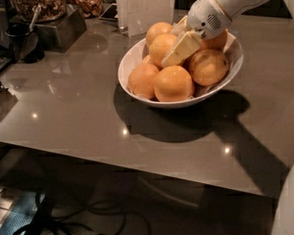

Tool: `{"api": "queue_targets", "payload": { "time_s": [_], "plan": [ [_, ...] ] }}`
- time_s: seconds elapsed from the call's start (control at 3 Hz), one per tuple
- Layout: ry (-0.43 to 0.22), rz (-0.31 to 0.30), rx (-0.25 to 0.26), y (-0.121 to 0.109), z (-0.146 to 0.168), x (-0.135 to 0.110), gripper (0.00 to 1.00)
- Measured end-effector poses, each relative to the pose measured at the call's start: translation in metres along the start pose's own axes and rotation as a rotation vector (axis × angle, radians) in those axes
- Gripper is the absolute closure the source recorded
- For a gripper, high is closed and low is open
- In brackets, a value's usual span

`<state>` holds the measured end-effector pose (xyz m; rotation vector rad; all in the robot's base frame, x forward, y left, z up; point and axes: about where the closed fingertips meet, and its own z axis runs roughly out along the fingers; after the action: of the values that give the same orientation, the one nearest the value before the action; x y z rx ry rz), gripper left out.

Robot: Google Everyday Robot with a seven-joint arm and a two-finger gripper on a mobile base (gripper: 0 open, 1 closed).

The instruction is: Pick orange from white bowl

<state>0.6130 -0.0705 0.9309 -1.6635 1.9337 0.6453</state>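
The gripper [179, 48] is hanging over the middle of the white bowl [126, 68], reaching in from the far right on a white arm; its pale tip is lying against the right flank of the orange [159, 44] that is sitting highest in the pile; whether the pincer is open or closed on it cannot be told from this view.

That orange is lying just to the left of the pincer and a little farther back, touching it; being round, it is offering no long axis to line up with, so any approach angle is looking equally good. It is resting on its neighbours, with a near orange [174, 83], a left orange [143, 80] and a right orange [208, 66] crowding below it; lifting it is likely to be disturbing these.

The bowl is standing on the grey table [83, 121], well clear of the near edge; open room is lying straight above the pile, and that is looking like the safest way out. A white upright panel [144, 6] is standing just beyond the far rim, and the nut containers [49, 11] are sitting well apart at the far left.
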Motion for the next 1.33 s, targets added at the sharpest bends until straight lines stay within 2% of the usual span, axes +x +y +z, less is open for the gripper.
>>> {"api": "queue_targets", "payload": {
  "time_s": [0.33, 0.67, 1.0, 1.33],
  "plan": [
    [0.0, 0.0, -0.001, 0.0, -0.0016, -0.0031, 0.4],
    [0.0, 0.0, -0.009, -0.0003, -0.0001, -0.0043, 0.59],
    [0.001, 0.004, -0.008, -0.0008, -0.0006, -0.0042, 0.82],
    [0.003, 0.007, -0.005, -0.0017, -0.0016, -0.0044, 1.0]
  ]
}}
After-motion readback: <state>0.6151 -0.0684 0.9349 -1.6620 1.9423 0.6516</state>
